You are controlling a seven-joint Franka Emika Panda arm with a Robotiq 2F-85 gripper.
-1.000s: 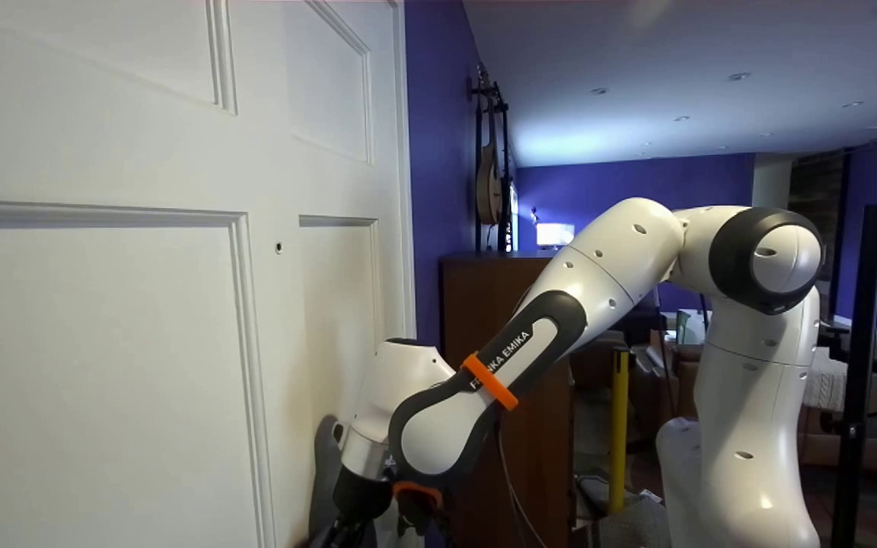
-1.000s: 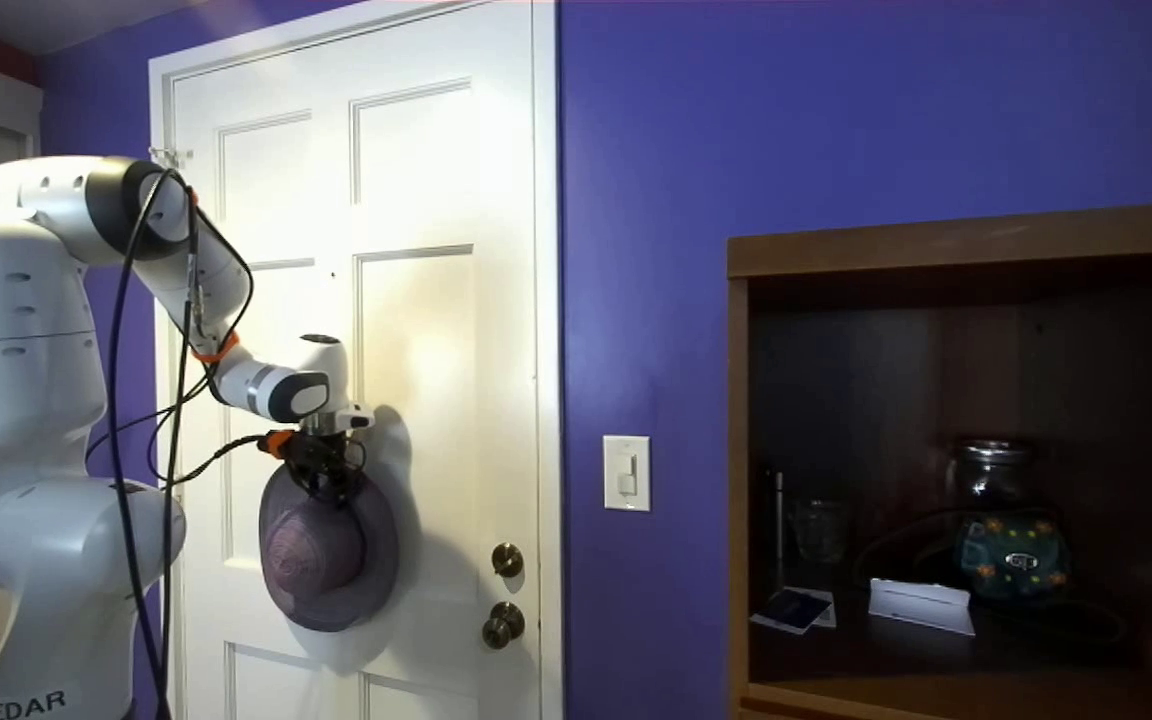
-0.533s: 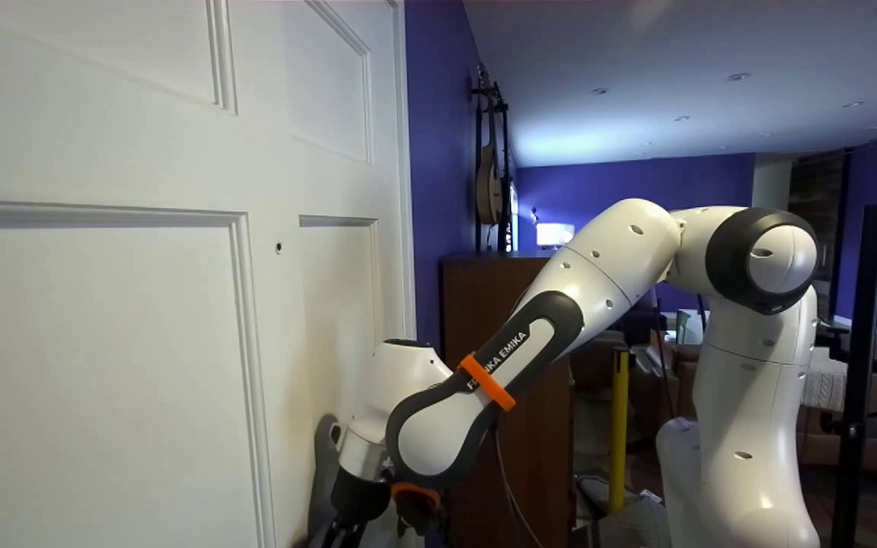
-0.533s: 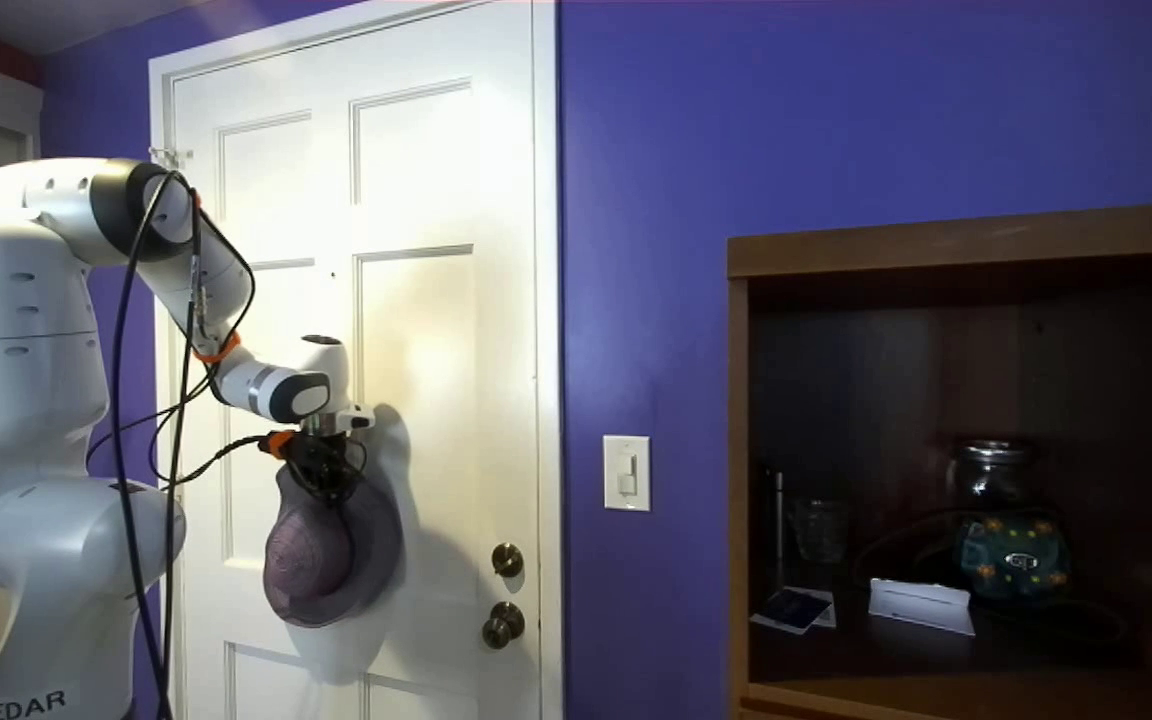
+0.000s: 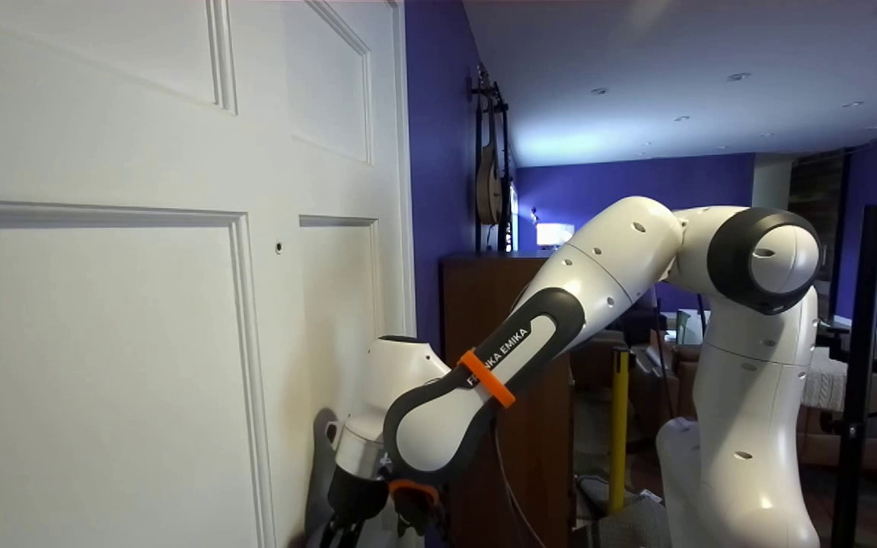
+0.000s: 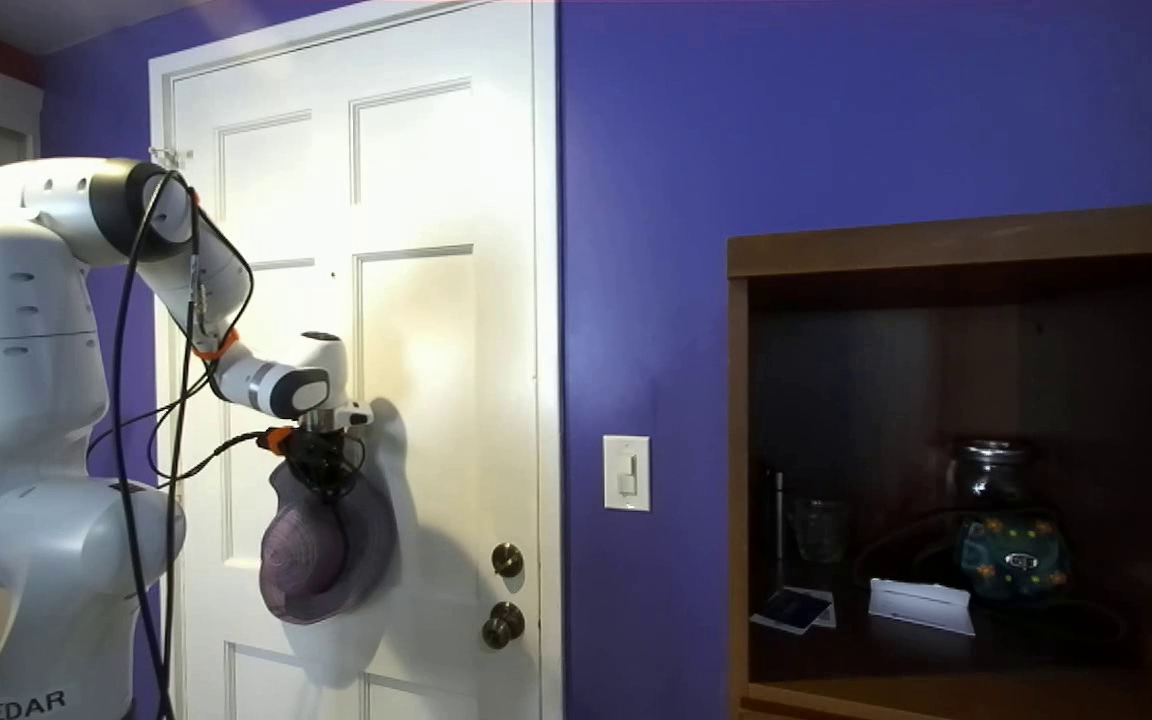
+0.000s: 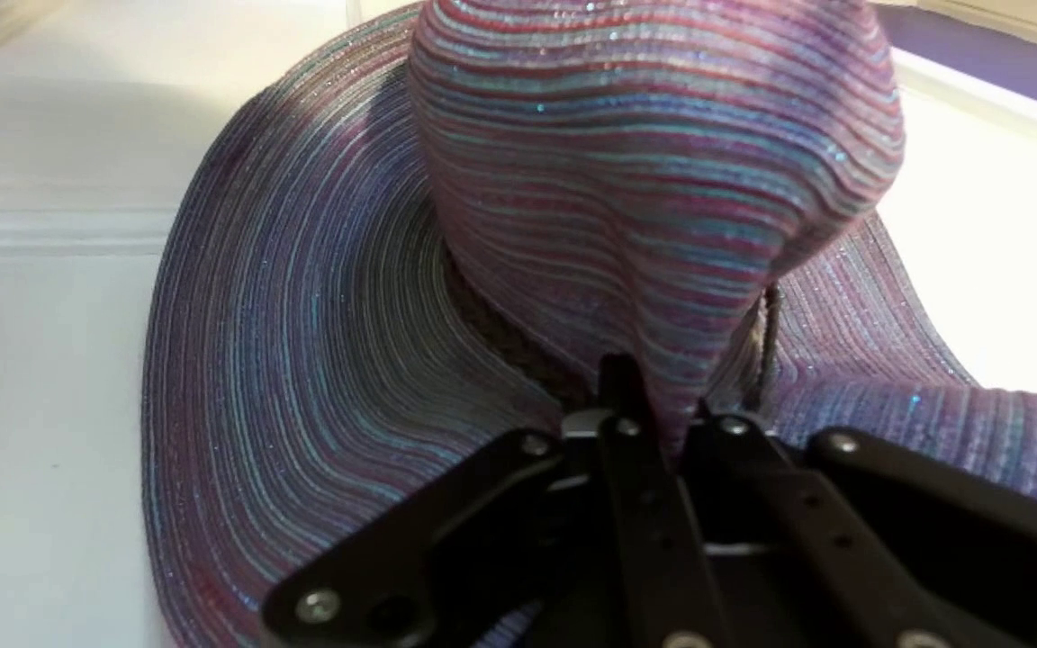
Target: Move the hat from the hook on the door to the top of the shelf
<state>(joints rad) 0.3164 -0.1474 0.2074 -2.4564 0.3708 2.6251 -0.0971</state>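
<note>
A floppy hat [image 6: 306,550] with fine pink, purple and blue stripes hangs low against the white door [image 6: 416,180]. My gripper [image 7: 661,396] comes at it from above. In the wrist view a fold of the hat's crown [image 7: 653,180] is pinched between the fingers, and its brim [image 7: 302,360] spreads out to both sides. The hook on the door is hidden; whether the hat still hangs from it I cannot tell. To the right in an exterior view stands the reddish-brown shelf [image 6: 936,246], with its flat top above an open compartment.
Brass knobs [image 6: 503,625] sit on the door, right of the hat. A light switch [image 6: 626,473] is on the purple wall. Inside the shelf are a jar [image 6: 991,475], a flowered purse [image 6: 1014,555] and a white card [image 6: 921,606]. Loose cables [image 6: 126,400] hang along the arm.
The fingers have come together on the hat's crown. The hat has creased at its top and its crown has twisted left. The gripper and hat have moved slightly sideways over the last half second.
</note>
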